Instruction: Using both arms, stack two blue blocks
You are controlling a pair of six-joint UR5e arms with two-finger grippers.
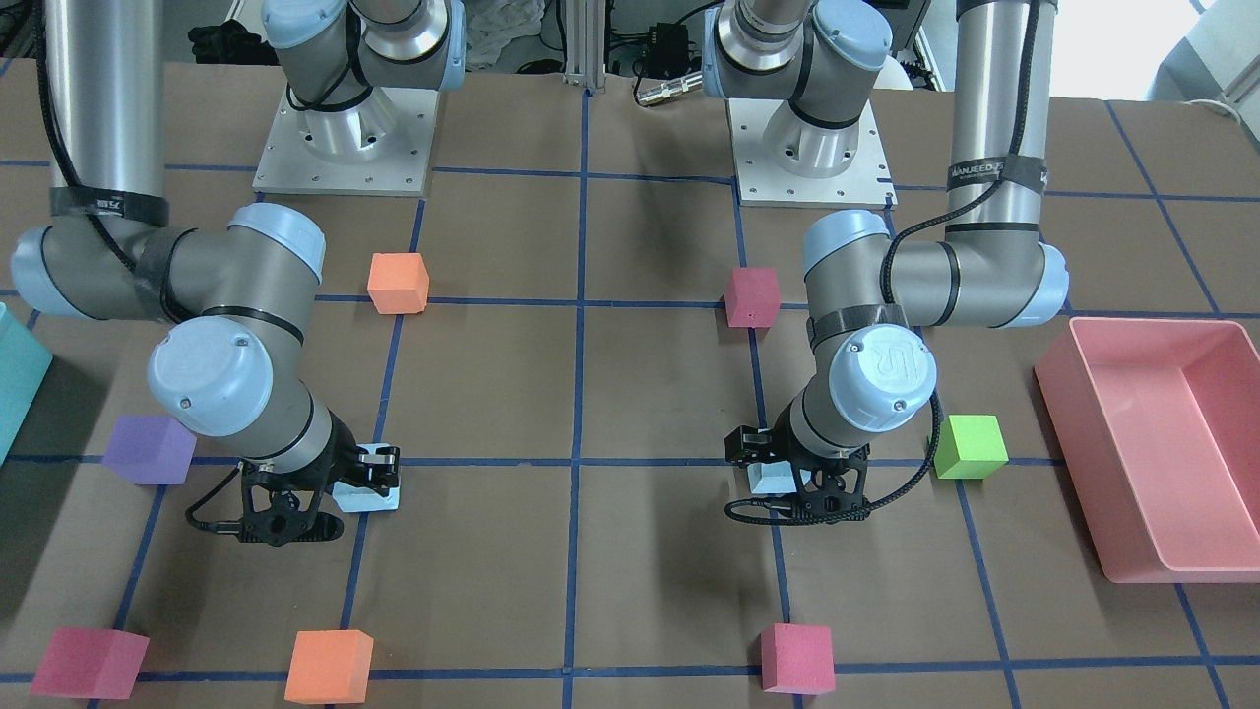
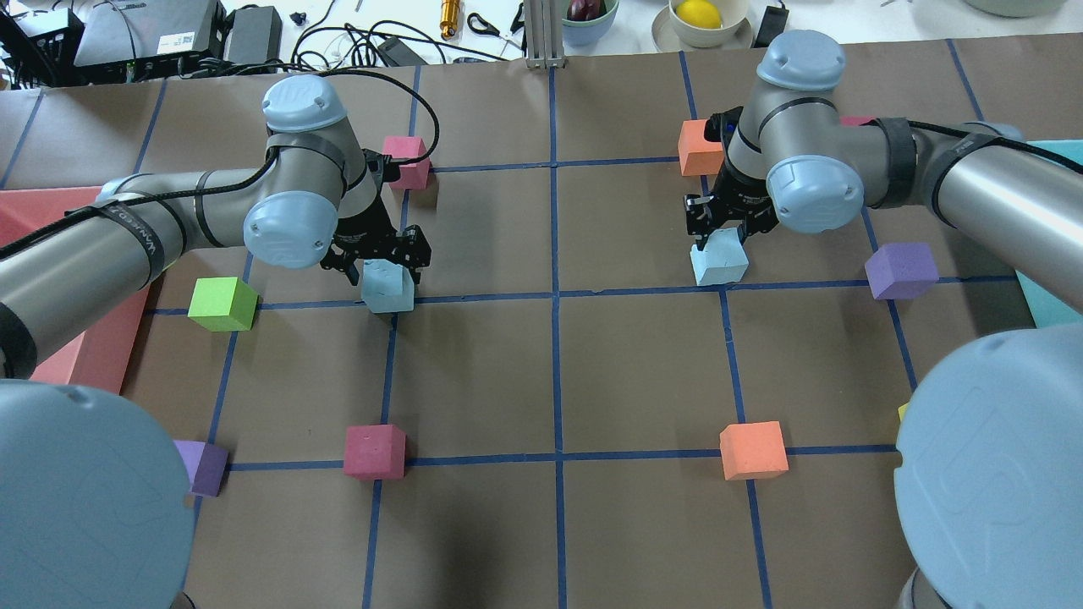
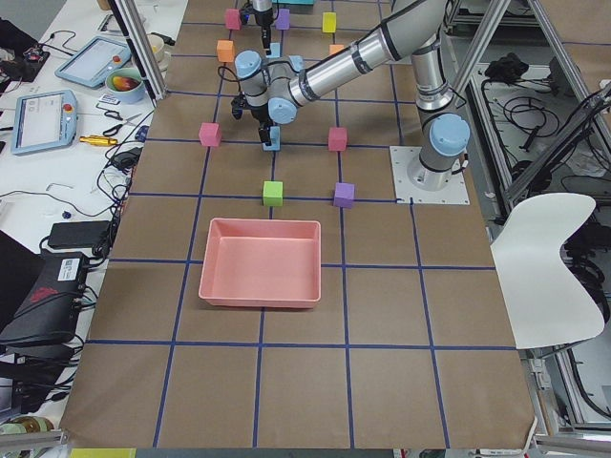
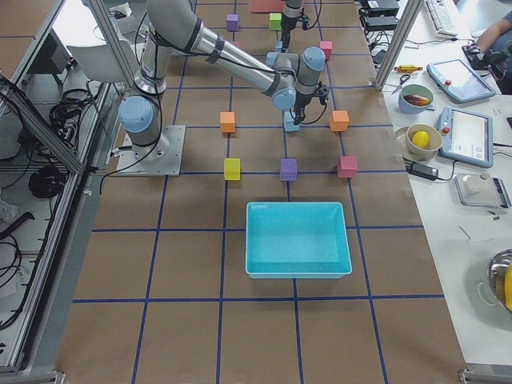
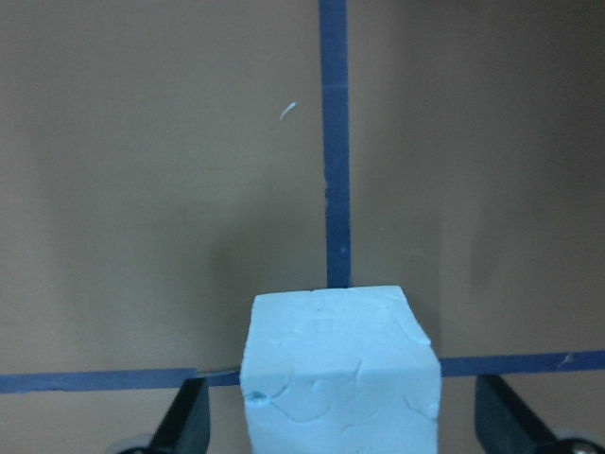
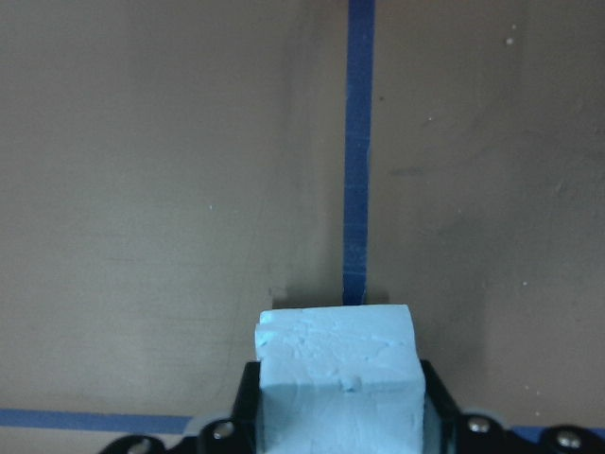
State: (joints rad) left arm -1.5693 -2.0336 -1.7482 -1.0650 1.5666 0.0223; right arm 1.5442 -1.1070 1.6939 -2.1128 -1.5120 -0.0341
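L claw (image 2: 385, 269) apart round blue blk 1 (image 2: 387, 293); R claw (image 2: 722, 237) tight on blk 2 (image 2: 719, 265)

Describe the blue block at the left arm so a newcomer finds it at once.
From the pink tray on the robot's left, go past the green block to the pale blue block on a tape crossing. The open left claw straddles it; the other blue block is gripped in the right claw.

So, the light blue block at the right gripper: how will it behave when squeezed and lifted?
The block probably dents slightly: its pitted surface looks like foam, so likely light too. Flat faces suggest no rolling; the matt texture should resist slipping.
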